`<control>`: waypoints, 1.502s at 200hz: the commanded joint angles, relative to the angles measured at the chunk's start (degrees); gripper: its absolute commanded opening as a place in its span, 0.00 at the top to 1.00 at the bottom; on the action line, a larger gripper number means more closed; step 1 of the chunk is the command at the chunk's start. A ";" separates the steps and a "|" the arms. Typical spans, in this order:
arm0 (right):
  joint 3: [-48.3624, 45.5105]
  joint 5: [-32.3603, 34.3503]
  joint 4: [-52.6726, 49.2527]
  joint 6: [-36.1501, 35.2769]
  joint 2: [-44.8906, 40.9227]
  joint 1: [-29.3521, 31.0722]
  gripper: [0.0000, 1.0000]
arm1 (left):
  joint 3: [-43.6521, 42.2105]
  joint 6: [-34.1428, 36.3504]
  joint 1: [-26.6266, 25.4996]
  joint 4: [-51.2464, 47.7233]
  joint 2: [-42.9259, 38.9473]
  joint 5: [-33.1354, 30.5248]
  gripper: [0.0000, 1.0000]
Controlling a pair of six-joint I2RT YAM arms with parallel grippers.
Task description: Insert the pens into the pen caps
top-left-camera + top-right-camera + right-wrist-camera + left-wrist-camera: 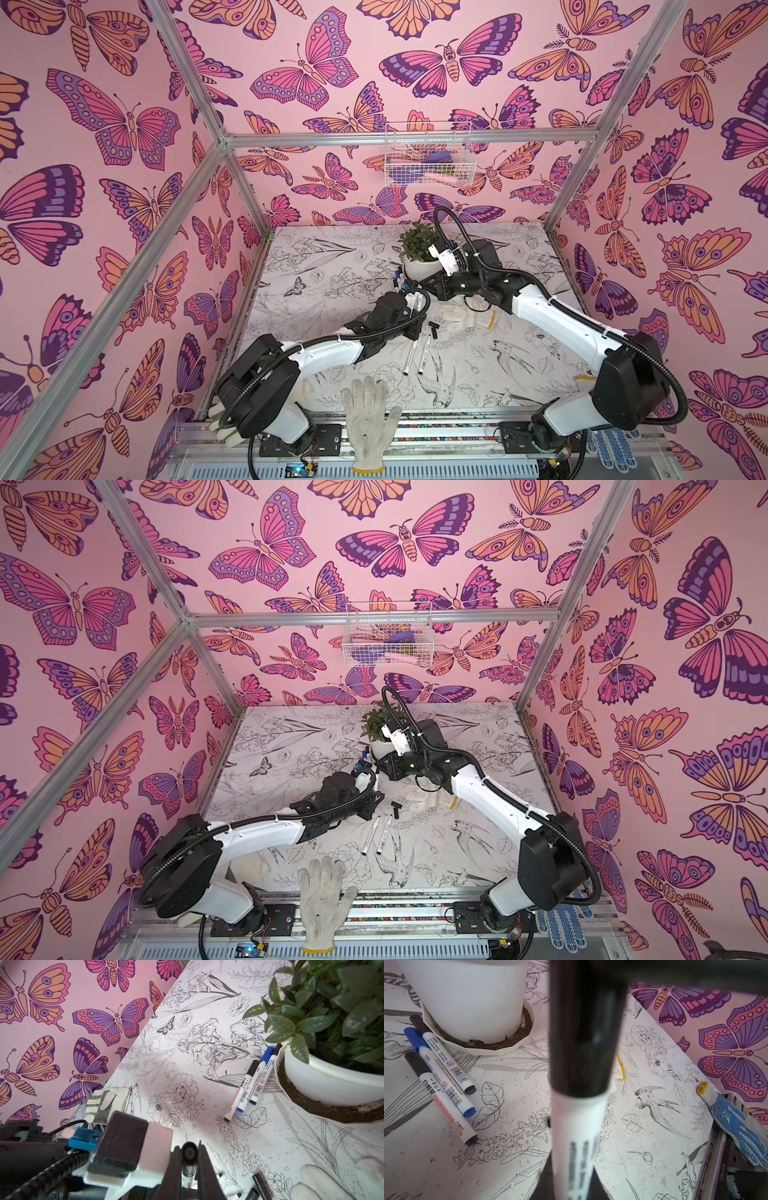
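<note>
Beside the plant pot (467, 1001): clamps whiteboard marker (577, 1126) in left gripper (572, 1187), its black cap (583, 1043) in right gripper (189, 1159). Likely light, stiff, slick (grip mid-barrel).

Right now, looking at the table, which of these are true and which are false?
1. Three capped pens lie beside the plant pot. True.
2. All three caps are black. False: one is a blue cap.
3. The left hand grips a pen; the right hand grips its black cap. True.
4. The wire basket lies beside the pot. False: it hangs on the back wall.
5. Every pen is capped. False: two capless pens lie on the table.
</note>
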 commanded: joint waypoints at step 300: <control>-14.21 -2.77 -2.40 16.72 -12.01 -12.80 0.28 | -4.77 -19.40 11.45 6.28 -2.09 -6.83 1.00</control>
